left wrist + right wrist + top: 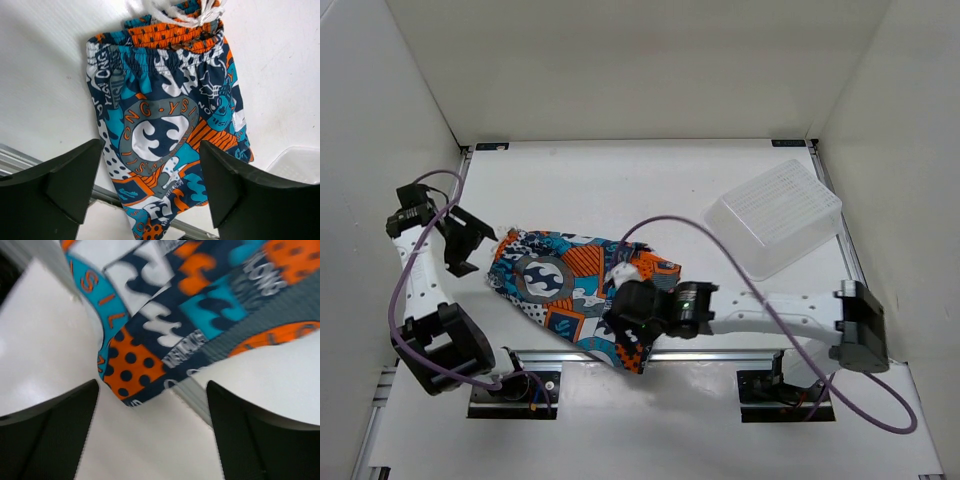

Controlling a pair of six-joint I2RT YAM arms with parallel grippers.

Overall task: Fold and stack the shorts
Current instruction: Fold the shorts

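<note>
Found the shorts (575, 295) lying flat at 8 o'clock of the table (620, 190) centre (seemingly folded once). Seen at left gripper (470, 245) and right gripper (152, 405) — jaws wide, holding nothing. Left to do: further fold, then stacking.

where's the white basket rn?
Top view: the white basket sits toward the far right of the table, apart from the shorts, which lie centre-left.
</note>
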